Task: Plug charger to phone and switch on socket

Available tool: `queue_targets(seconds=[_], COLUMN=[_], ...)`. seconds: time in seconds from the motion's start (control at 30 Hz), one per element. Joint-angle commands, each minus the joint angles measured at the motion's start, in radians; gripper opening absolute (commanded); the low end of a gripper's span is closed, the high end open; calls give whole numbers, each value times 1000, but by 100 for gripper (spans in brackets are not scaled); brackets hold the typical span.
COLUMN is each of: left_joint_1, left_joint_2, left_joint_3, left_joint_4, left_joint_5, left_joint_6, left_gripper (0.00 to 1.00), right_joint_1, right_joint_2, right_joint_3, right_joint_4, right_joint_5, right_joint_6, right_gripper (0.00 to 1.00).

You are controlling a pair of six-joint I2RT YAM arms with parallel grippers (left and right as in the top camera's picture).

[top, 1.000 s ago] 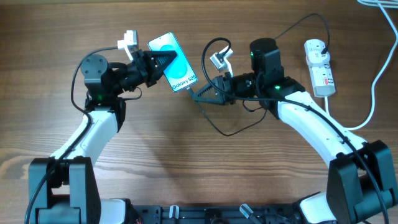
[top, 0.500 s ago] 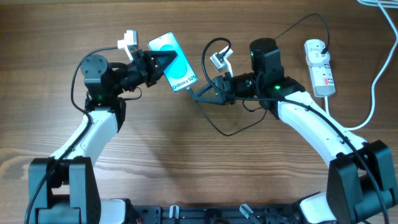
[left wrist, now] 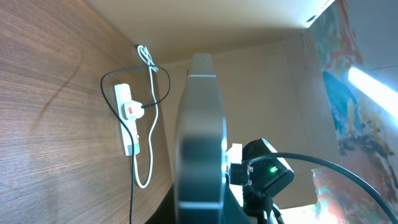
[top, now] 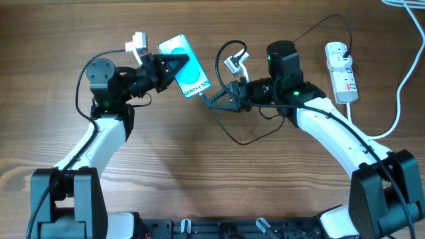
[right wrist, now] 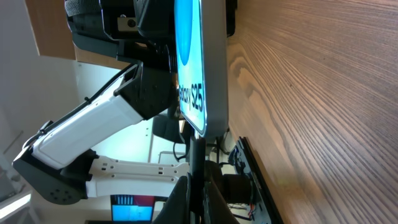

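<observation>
Cyan-screened phone [top: 176, 48], one; black charger [top: 236, 141], one; white socket [top: 340, 73], one. My left gripper [top: 174, 66] clamps the phone, my right gripper [top: 211, 101] pinches the charger's tip, over a wood-grain table [top: 199, 186]; beige wall [left wrist: 236, 25] beyond.

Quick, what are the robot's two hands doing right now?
Left gripper: closed, holding the phone.
Right gripper: closed, holding the charger by its plug tip, at the phone's end.
</observation>
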Motion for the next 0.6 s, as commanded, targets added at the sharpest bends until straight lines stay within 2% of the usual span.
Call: queue_targets(seconds=[0.0, 0.57], left_joint_1=[3, -25], left_joint_2=[-6, -6], left_joint_3=[11, 11], left_joint_4=[10, 10], left_joint_5=[13, 33], left_joint_6=[23, 20], left_gripper=[4, 4], right_joint_1=[2, 2], right_joint_2=[-13, -13], right_joint_3=[0, 0], right_joint_4=[2, 5], right_joint_5=[-15, 37], right_joint_6=[2, 3], right_gripper=[5, 5])
